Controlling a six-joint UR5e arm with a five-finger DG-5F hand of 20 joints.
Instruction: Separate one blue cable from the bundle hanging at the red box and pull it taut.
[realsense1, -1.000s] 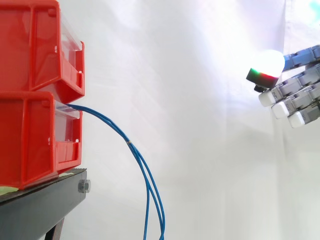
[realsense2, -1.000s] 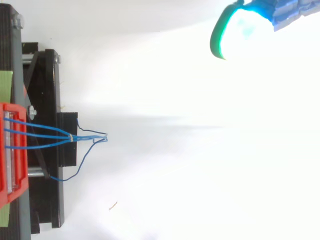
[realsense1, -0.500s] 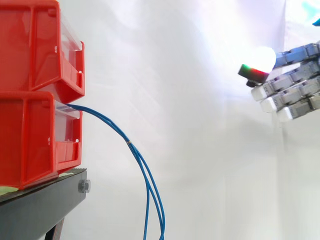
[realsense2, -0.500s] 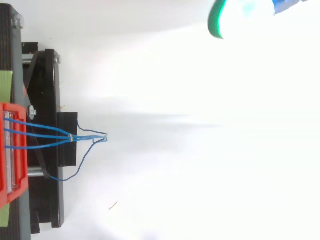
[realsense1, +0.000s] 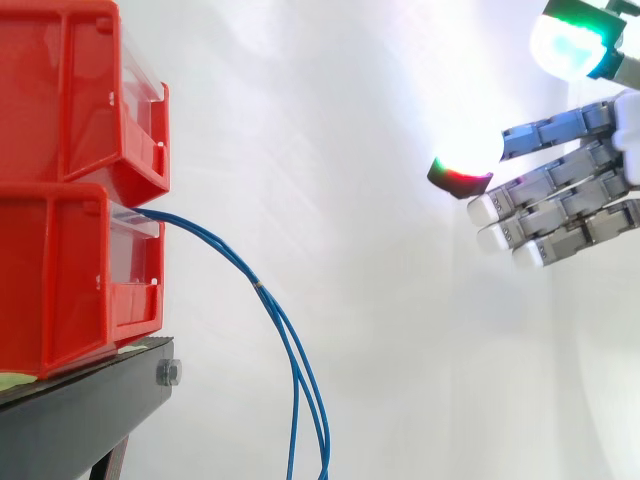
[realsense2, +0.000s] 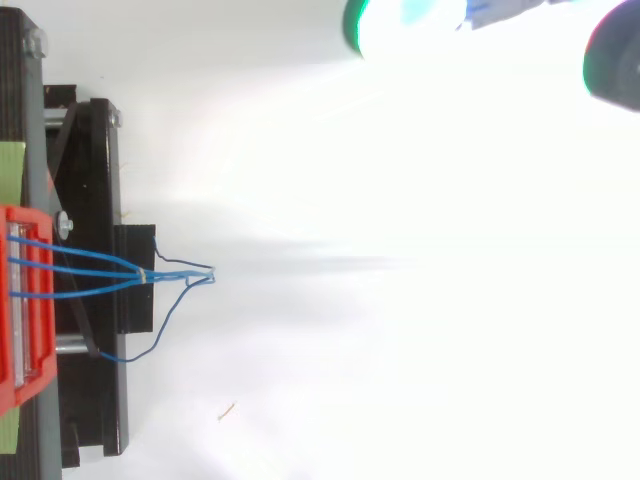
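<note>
Thin blue cables (realsense1: 270, 305) leave the front of the lower red bin (realsense1: 75, 275) and droop down as a bundle out of the side view's bottom edge. From above, the blue cables (realsense2: 95, 270) run off the red bin (realsense2: 25, 300) and meet at a small tie. The hand (realsense1: 570, 195) hovers at the right of the side view, level with the bins and far from the cables. Its fingers are straight and spread, thumb raised above them, holding nothing. A glowing fingertip (realsense2: 405, 18) shows at the top edge from above.
A second red bin (realsense1: 80, 95) is stacked on the lower one. Both rest on a black stand (realsense1: 85, 415) at the left. A white curtain hangs behind, with open space between cables and hand.
The hand has moved left toward the bins and slightly down, and its thumb has come into the side view. The cables hang as before.
</note>
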